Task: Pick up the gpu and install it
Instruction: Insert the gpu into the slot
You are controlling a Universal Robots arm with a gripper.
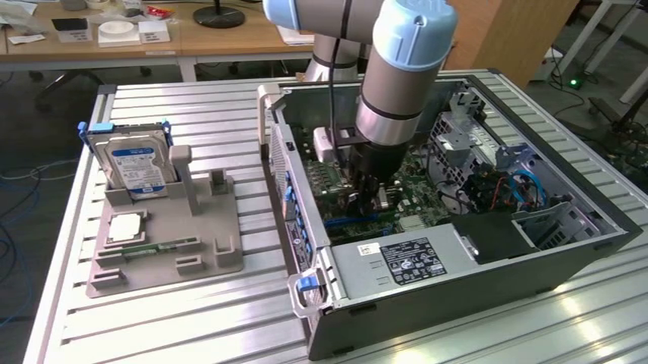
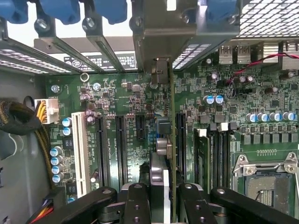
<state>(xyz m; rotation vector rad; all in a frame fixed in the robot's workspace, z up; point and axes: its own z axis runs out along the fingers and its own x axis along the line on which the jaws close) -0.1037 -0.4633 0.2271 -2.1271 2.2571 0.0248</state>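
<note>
Well off toward the exterior view's left of the gripper, a grey plastic parts holder (image 1: 162, 243) lies on the slatted aluminium table (image 1: 152, 318). A silver hard drive with a blue-and-white label (image 1: 136, 168) stands upright in it, and a small square silver CPU chip (image 1: 124, 227) lies flat just below the drive.

The black two-fingered gripper (image 1: 366, 199) hangs inside the open dark-grey computer case (image 1: 486, 258), close above the green motherboard (image 2: 117, 98). Its fingers (image 2: 138, 205) are partly closed on the gpu (image 2: 171, 140), a thin green-edged card with a silver metal end bracket, held on edge and upright between them. In the wrist view the card's lower edge runs along beside a long black expansion slot (image 2: 180, 140); whether it is seated I cannot tell.

Toward the exterior view's right of the gripper sit blue and red cables (image 1: 506, 186), and nearer the camera the grey power supply with a white label (image 1: 410, 262).
</note>
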